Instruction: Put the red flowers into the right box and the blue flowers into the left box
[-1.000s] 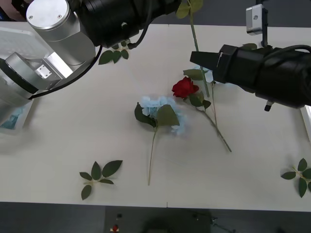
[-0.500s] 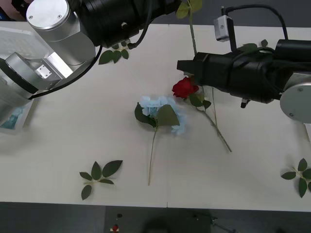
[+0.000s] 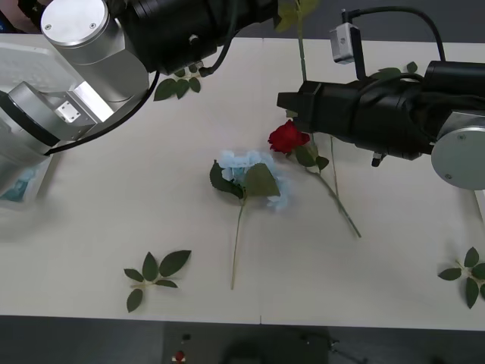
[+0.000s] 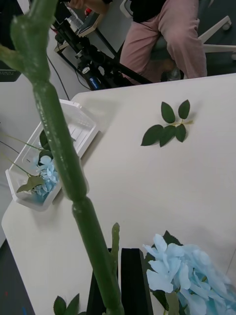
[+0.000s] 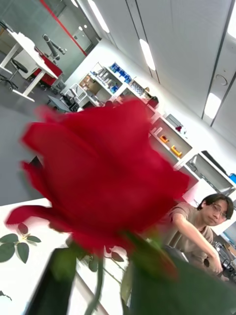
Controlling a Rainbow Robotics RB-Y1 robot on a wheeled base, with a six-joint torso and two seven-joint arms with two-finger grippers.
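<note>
My left gripper is raised at the table's far edge, opening around a red flower just under its bloom. That flower's stem hangs down over the table. My right gripper is shut on the hanging stem, fingers close on either side. A second red flower lies on the table below it, beside a blue flower at mid-table. The left box, at the left edge, holds blue flowers. The pale edge of the right box shows at far right.
Loose leaf sprigs lie at front left, front right and far left of centre. My left arm spans the top left, covering part of the left box.
My right gripper has moved left across the table to the hanging stem and stopped there. The left arm and the flowers on the table have not moved.
</note>
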